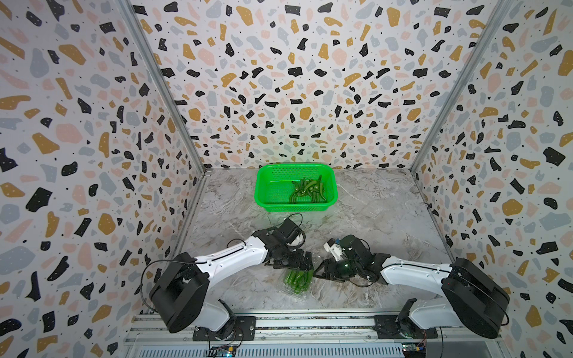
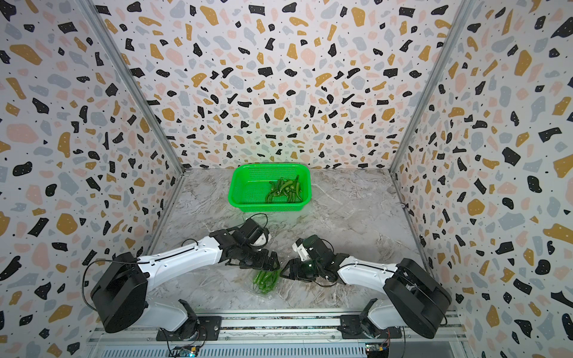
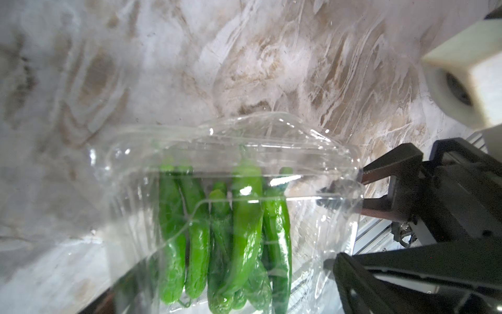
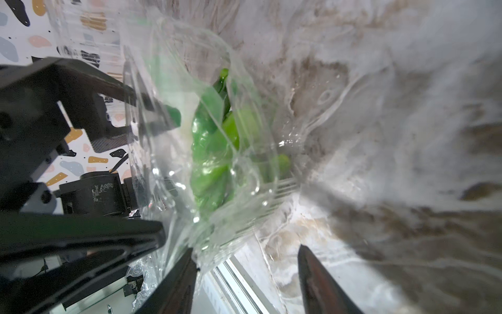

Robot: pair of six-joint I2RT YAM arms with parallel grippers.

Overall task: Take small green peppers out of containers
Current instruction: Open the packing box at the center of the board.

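At the near middle of the bench (image 1: 372, 217) lies a clear pack (image 1: 296, 288) with small green peppers (image 3: 244, 217) side by side inside it. Whether its lid has parted I cannot tell.

The right gripper (image 3: 361, 190) meets the pack from the right. Its jaws are apart, with the crumpled rim between them and not pinched. The left gripper (image 1: 302, 263) sits over the pack's far end, spread wide astride it. I cannot tell whether it presses the walls.

The rim film looks thin and slick, so a closing bite may slip off it. With the pack unsteadied, a pull would likely drag or tip it and spill peppers onto the bench. The two grippers are nearly touching and could knock together.

Far back, the green basket (image 1: 276, 187) holds loose peppers (image 1: 308, 189) on its right side.
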